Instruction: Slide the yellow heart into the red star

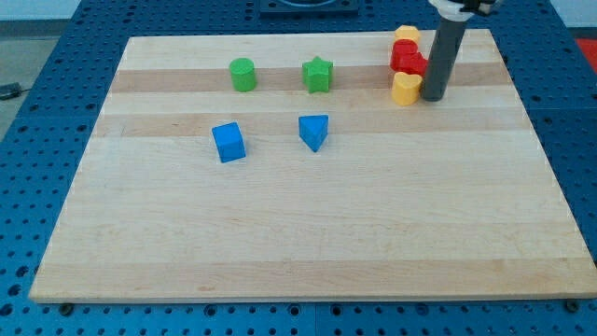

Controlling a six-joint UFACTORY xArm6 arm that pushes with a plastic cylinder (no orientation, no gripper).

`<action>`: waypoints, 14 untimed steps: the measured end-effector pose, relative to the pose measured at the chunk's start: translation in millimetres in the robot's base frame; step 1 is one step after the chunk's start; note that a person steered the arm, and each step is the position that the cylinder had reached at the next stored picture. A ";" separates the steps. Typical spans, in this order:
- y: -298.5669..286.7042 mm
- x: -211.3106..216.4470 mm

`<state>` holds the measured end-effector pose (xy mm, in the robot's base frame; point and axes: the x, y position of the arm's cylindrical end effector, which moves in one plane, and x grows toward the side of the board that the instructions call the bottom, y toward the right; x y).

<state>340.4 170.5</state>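
My tip [432, 97] rests on the wooden board [308, 233] near the corner at the view's top and right. I carry no fingers or jaws, only a straight dark rod, so nothing here opens, closes or grips.

Yellow heart [405, 89]: just to the view's left of my tip, touching it or nearly so; I cannot tell which.

Red star [407, 59]: up and to the view's left of my tip, directly above the yellow heart toward the view's top. The heart and the star appear to touch. Part of the star's right side lies behind my rod.

A second yellow block [406, 35], shape not made out, sits beyond a separate red round block toward the view's top, against it, near the board's top edge.

Green star [318, 75]: well to the view's left of my tip, apart from the red and yellow group.

Green cylinder [242, 74]: farther left again, in line with the green star.

Blue triangular block [314, 132]: left of my tip and lower in the view, below the green star.

Blue cube [229, 142]: farthest from my tip, left of the blue triangular block.
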 end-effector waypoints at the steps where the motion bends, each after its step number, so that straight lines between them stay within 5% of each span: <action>1: 0.0 0.1; 4: -50.2 55.2; 14: -49.2 13.7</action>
<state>354.0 121.3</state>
